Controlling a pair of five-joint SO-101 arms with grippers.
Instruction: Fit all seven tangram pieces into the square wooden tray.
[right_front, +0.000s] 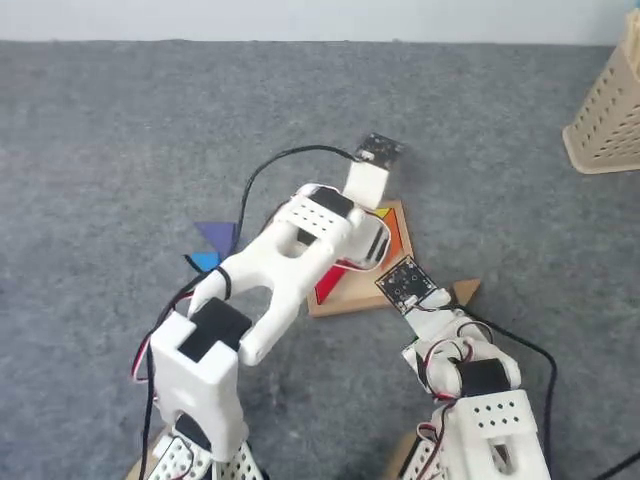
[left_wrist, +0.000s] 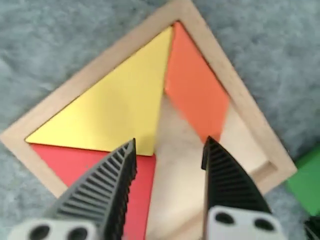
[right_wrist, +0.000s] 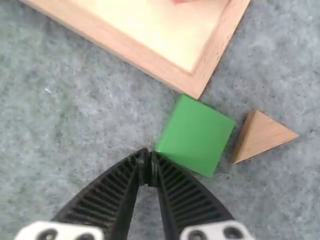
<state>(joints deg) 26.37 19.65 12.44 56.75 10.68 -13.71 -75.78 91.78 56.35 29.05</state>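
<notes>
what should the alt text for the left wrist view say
An open end effector hangs over a square wooden tray holding a yellow triangle, an orange parallelogram and a red piece, with bare wood left beside them. A green piece lies on the grey carpet just outside the tray's corner.

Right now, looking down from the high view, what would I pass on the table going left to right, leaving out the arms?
blue pieces → square wooden tray → small wooden triangle → beige perforated block
</notes>
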